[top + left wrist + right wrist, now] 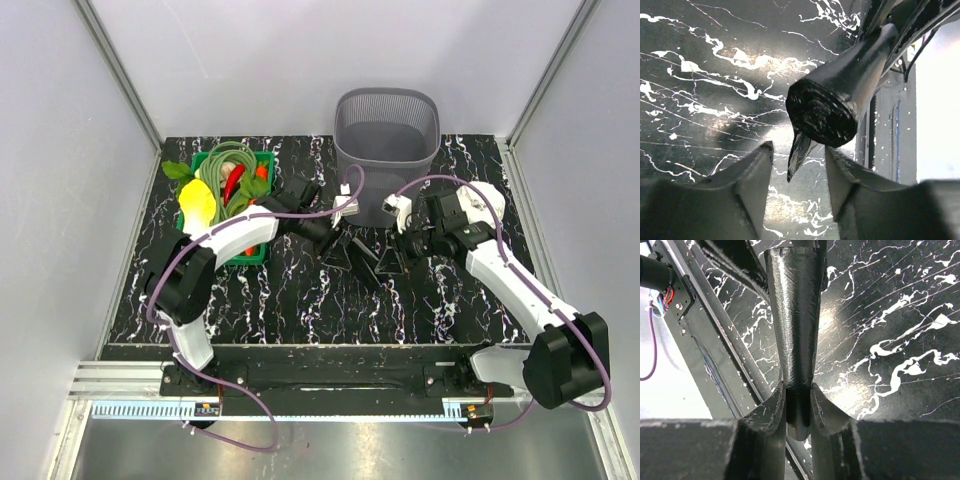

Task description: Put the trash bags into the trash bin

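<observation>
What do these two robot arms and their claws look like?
Both the left arm and right arm have white shells with chunky black joints, and a thin purple cable loops along each. The left gripper and right gripper are black, each with two tapered matte fingers.

crate [252,259]: green, table's far-left; inside: vegetables [232,183], red, yellow, green; table [330,300]: black, white-veined

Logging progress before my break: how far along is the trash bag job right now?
Done: nothing yet; no bag shows inside the trash bin. In hand: the right claw is shut on a rolled black trash bag, and the left claw stands open around its loose film tip. Left: probably grip that tip, then get the bag into the bin.
</observation>
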